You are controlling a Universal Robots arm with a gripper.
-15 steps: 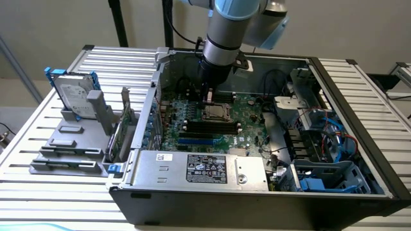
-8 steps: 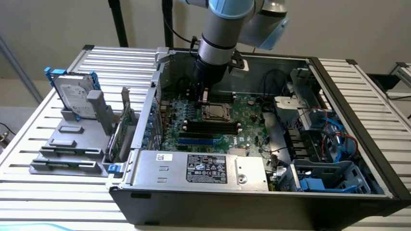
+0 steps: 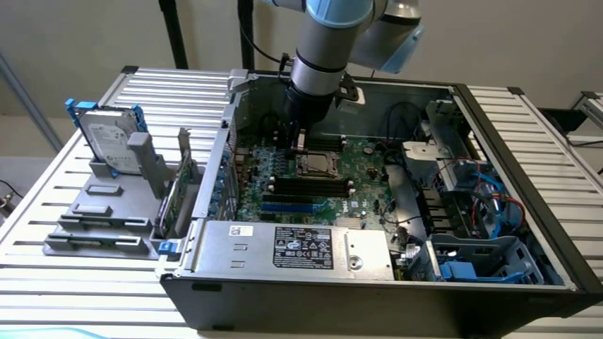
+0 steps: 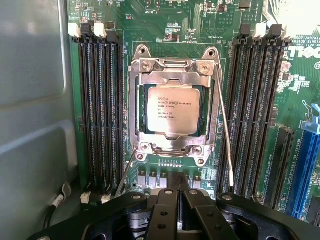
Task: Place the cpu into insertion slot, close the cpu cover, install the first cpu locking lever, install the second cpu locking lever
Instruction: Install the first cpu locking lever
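Tool (image 3: 301,143) hangs straight down from the arm inside the open computer case (image 3: 527,176), which lies on the slatted bench (image 3: 56,212). Directly below the tool tip I make out the insertion slot (image 3: 315,167) on the green board (image 3: 368,162).

From the wrist camera, the tool (image 4: 177,182) is closed with nothing between its fingers (image 4: 165,210), which meet in the middle. Just ahead of it the cpu (image 4: 172,112) sits flat in the insertion slot (image 4: 212,102), and the cpu cover (image 4: 172,67) is down around it, framing the chip's metal top. A thin locking lever (image 4: 225,135) runs along one side of the socket back toward the tool. The other locking lever (image 4: 126,175) angles out from the near corner on the opposite side. Both look unhooked to me, though I cannot be certain.

My worry is the wire: it is slim and springy, so a closed tool pressing on it could slide off and hit the memory slots (image 4: 97,110) flanking the socket. A lever missing its hook would leave the cover loose.
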